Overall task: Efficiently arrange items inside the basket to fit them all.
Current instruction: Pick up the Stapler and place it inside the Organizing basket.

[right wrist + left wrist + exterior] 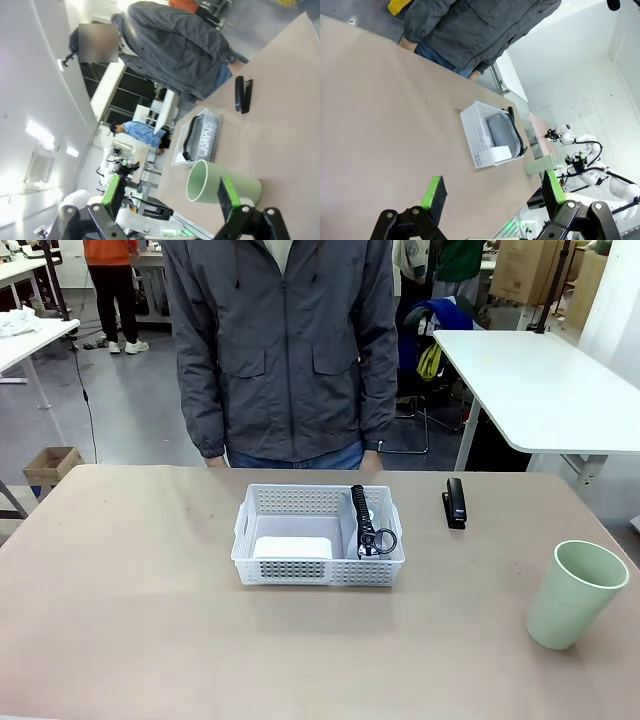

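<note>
1. Left wrist view: the left claw (494, 192) is spread wide with nothing between its green pads (434, 191), raised above the bare counter (380, 100).
2. Beyond it on the counter stands the basket (477, 137), well apart from the claw, with the grey pouch (500, 131) and the white box (502, 153) inside it.
3. Right wrist view: the right claw (170, 195) is also spread and grips nothing.
4. The pale green cup (210, 182) is the thing nearest this claw. It shows just past one fingertip; I cannot tell whether they touch.
5. Farther along are the basket (210, 140) and, apart from it, the black stapler (243, 94) lying flat on the counter.
6. Front view: the basket (290, 570) sits at the middle of the counter (130, 570).
7. The white box (292, 547) lies flat in its near left part, against the front wall.
8. The pouch (360, 510) stands on edge along the right wall, black trim uppermost, its metal ring at the near end.
9. The stapler (455, 502) lies to the right of the basket, not touching it.
10. The cup (575, 593) stands upright, mouth up, near the counter's near right corner, well apart from the basket.
11. A person (285, 340) in a grey jacket stands at the far edge, behind the basket.
</note>
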You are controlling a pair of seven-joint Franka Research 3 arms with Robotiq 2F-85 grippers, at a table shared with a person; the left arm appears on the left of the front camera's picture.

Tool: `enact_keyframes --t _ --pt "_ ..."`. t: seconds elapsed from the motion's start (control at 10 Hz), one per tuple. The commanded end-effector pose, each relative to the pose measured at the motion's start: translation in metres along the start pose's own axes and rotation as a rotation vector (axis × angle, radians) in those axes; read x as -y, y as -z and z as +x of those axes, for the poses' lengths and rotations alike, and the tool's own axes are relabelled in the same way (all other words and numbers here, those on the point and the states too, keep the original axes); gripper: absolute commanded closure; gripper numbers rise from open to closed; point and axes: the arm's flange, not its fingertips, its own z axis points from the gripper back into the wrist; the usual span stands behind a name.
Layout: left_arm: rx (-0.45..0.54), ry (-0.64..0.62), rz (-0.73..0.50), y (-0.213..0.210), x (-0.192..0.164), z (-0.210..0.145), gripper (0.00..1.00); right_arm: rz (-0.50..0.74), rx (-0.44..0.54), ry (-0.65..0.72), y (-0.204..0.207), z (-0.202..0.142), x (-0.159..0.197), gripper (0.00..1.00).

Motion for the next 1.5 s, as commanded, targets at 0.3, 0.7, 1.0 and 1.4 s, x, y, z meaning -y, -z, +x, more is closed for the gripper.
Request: enact_keyframes --t 0.3,0.7,1.0,1.4 --pt "-0.012 0.012 -0.005 -0.003 0.001 -0.001 0.00 -0.481 -0.207 -0.110 0.152 0.063 -0.110 0.00" --pt "-0.012 0.012 -0.005 -0.003 0.001 -0.001 0.00 -0.914 -0.337 -0.296 0.303 0.058 -0.139 0.00" --pt "-0.012 0.012 -0.005 -0.003 0.001 -0.001 0.00 -1.163 -0.342 -0.387 0.391 0.048 -0.116 0.00" --pt "-0.012 0.012 -0.005 -0.003 0.001 -0.001 0.00 -1.157 -0.355 -0.468 0.436 0.033 -0.088 0.00"
